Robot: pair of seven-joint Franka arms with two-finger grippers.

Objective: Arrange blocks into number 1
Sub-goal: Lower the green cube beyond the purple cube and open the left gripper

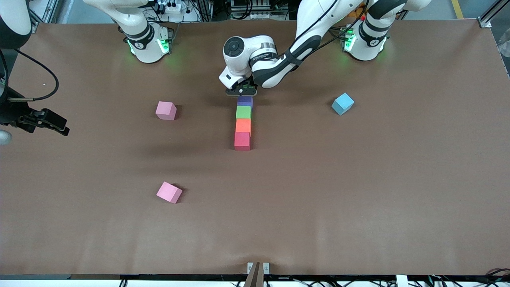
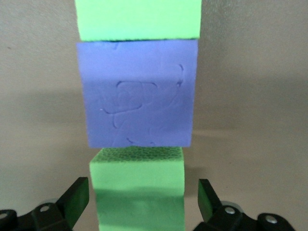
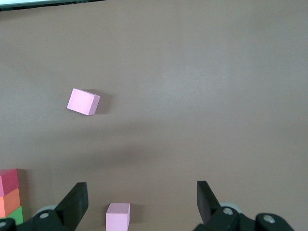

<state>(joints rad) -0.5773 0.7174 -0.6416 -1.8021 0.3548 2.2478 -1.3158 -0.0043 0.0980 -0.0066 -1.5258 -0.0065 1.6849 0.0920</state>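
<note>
- Left gripper (image 1: 241, 92) sits at the robot-side end of the block column, fingers spread, a light green cube (image 2: 137, 190) between them with gaps either side; released or not, cannot tell
- Column runs toward the front camera: purple cube (image 1: 245, 101), second green cube (image 1: 243, 112), orange cube (image 1: 243, 125), red cube (image 1: 242, 141), touching, matte, slightly uneven
- Right gripper (image 1: 50, 121) waits open at the right arm's end of the table

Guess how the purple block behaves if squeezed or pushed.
Probably soft and light: the purple block shows pressed-in marks on its face, like foam, so it may squash under a firm grip. Unlikely to roll: it's a flat-sided cube. Its matte surface should hold without slipping.
</note>
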